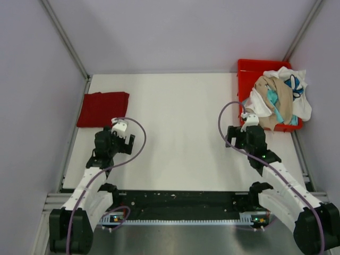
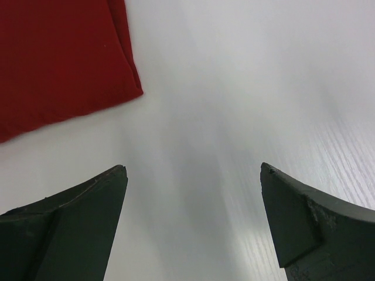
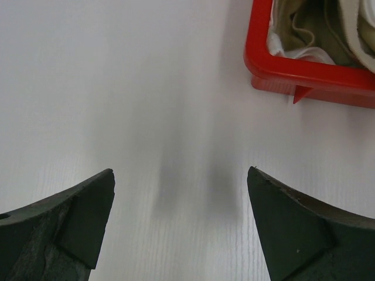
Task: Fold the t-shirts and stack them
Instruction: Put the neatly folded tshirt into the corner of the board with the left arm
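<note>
Nearest, at 9 o'clock on the white table (image 1: 180, 106) in the top view, the left gripper (image 2: 193, 170) hovers over bare tabletop with its jaws spread wide and nothing between them. Across at 3 o'clock the right gripper (image 3: 180, 171) hangs the same way, jaws wide apart and empty, with only its shadow on the surface below.

Farther out, at 10 o'clock, a folded red t-shirt (image 1: 102, 108) lies flat by the table's left edge. Its near corner shows at 11 o'clock in the left wrist view, apart from the fingers.

At 2 o'clock a red bin (image 1: 245, 79) sits at the far right edge, holding a crumpled heap of unfolded t-shirts (image 1: 276, 98) in white, tan and teal that spills over its right rim. The bin's near corner shows at 1 o'clock in the right wrist view.
</note>
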### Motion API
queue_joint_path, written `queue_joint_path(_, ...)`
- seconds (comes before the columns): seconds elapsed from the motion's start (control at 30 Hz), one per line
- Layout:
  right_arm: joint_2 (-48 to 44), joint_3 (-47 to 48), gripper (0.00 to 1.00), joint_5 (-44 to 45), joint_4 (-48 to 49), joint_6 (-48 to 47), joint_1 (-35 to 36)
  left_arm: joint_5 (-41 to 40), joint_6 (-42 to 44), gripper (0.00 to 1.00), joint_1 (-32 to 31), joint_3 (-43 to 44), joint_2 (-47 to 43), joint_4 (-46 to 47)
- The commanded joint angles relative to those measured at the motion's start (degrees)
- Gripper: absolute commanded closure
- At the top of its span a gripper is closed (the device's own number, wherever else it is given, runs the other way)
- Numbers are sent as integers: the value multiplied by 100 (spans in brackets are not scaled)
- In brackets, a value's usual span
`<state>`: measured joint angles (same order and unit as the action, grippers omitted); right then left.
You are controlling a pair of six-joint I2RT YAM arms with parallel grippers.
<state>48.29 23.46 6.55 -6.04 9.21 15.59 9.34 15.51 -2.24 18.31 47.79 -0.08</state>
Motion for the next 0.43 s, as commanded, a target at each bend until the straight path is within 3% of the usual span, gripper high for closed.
queue_joint_path(0.0,-215,-123,7,312,569,116,40,-82,-206,1,13,-29,-7,711)
queue_joint_path(0.4,-259,-193,7,417,841,98,31,-64,-197,1,13,-46,20,728)
